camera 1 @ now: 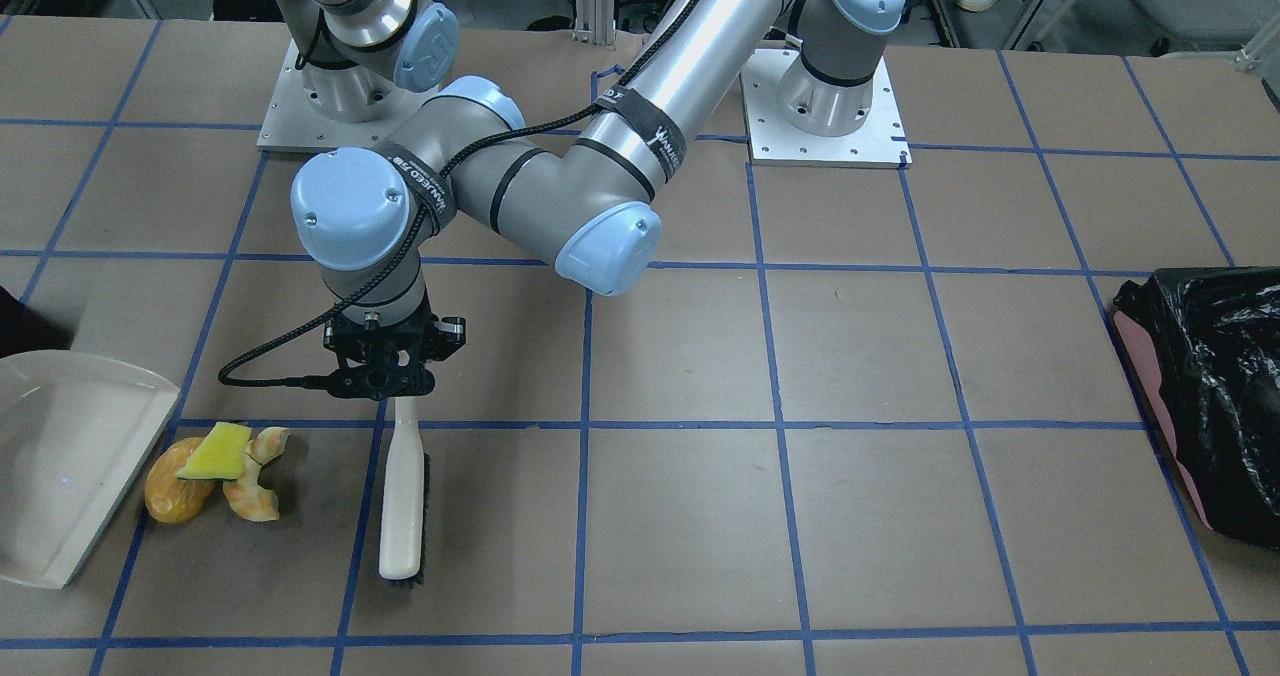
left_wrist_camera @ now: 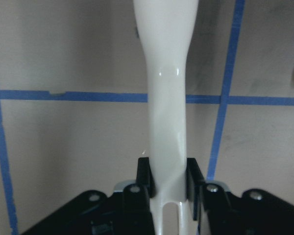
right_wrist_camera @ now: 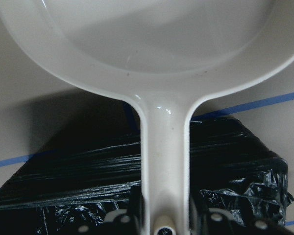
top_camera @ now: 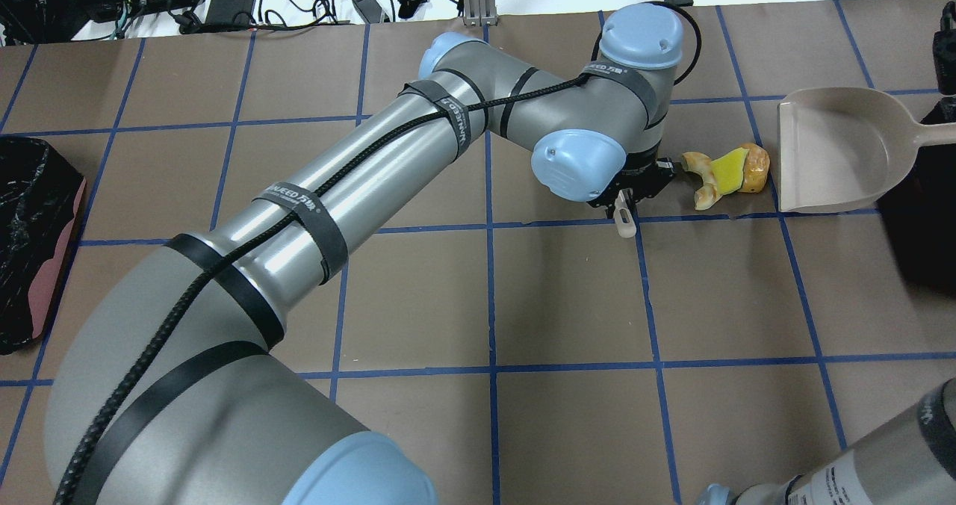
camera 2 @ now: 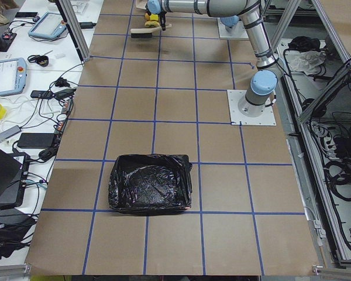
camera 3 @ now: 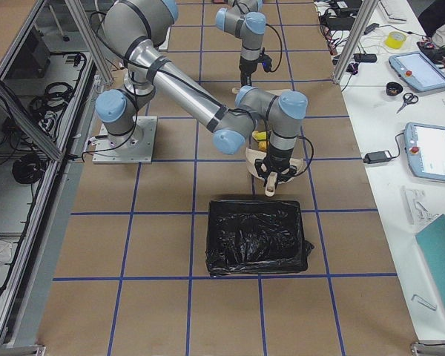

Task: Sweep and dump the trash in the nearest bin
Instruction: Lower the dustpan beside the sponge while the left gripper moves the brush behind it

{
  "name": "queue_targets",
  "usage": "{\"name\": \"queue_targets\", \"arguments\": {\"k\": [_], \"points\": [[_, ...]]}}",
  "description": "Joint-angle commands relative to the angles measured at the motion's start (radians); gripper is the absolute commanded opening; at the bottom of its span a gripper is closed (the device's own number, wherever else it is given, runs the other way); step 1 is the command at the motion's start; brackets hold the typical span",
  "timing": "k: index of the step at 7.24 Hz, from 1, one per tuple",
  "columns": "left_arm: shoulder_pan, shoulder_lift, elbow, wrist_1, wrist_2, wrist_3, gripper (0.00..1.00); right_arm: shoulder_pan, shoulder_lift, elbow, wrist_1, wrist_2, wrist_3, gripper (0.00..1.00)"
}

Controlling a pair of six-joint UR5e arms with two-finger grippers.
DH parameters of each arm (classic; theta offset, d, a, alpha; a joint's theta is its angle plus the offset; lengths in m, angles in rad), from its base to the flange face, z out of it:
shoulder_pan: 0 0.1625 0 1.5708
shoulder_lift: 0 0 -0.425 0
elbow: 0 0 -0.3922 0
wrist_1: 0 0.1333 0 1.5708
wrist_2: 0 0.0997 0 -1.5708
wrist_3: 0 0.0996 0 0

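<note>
**Fig. Sweep set-up, read left to right in the front-facing view.** At the left edge, a dark corner is the bin [camera 1: 22, 324]. Only the exterior right view shows it whole. Next, the dustpan [camera 1: 75, 461] is held above the surface [camera 1: 850, 356] with its open lip turned toward the trash [camera 1: 215, 471], which lies just beside that lip. I judge the pan is set there as the catcher. The right gripper [right_wrist_camera: 164, 213] is outside this view. Its wrist camera shows the jaws clenched on the dustpan handle with the black bag [right_wrist_camera: 88, 176] beneath, so I expect dumping to need only a short carry. To the right of the pile and apart from it, the brush [camera 1: 403, 506] is held low. The scraps sit between brush and pan, so one stroke toward the pan should carry them in. The left gripper [left_wrist_camera: 168, 178] reaches across. Its wrist camera shows the jaws grasping the brush handle, a grip the overhead view hides beneath the wrist. At the far right, well apart, is the pink bin [camera 1: 1200, 396], which is not the nearest.
</note>
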Motion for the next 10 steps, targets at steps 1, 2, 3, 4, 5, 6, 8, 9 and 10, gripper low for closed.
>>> {"name": "queue_targets", "arguments": {"k": [1, 2, 3, 4, 5, 6, 8, 9, 10], "points": [[-0.028, -0.034, 0.018, 0.045, -0.002, -0.042, 0.00, 0.000, 0.002, 0.036, -0.046, -0.008, 0.005, 0.00], [-0.045, -0.057, 0.041, 0.050, -0.002, -0.075, 0.00, 0.000, 0.003, 0.045, -0.049, -0.008, 0.014, 0.00], [-0.058, -0.077, 0.070, 0.050, -0.015, -0.095, 0.00, 0.000, 0.003, 0.057, -0.070, -0.010, 0.017, 0.00], [-0.068, -0.086, 0.089, 0.050, -0.034, -0.121, 0.00, 0.000, 0.003, 0.070, -0.072, -0.008, 0.017, 0.00], [-0.078, -0.091, 0.090, 0.050, -0.036, -0.138, 0.00, 0.000, 0.003, 0.071, -0.072, -0.008, 0.017, 0.00], [-0.089, -0.091, 0.092, 0.050, -0.038, -0.167, 0.00, 0.000, 0.003, 0.071, -0.071, -0.008, 0.023, 0.00], [-0.115, -0.093, 0.093, 0.056, -0.081, -0.209, 0.00, 0.000, 0.008, 0.071, -0.066, 0.008, 0.010, 0.00], [-0.123, -0.099, 0.094, 0.073, -0.084, -0.236, 0.00, 0.000, 0.008, 0.079, -0.064, 0.010, 0.011, 0.00], [-0.131, -0.109, 0.094, 0.121, -0.088, -0.244, 0.00, 0.001, 0.008, 0.093, -0.067, 0.009, 0.010, 0.00]]}}
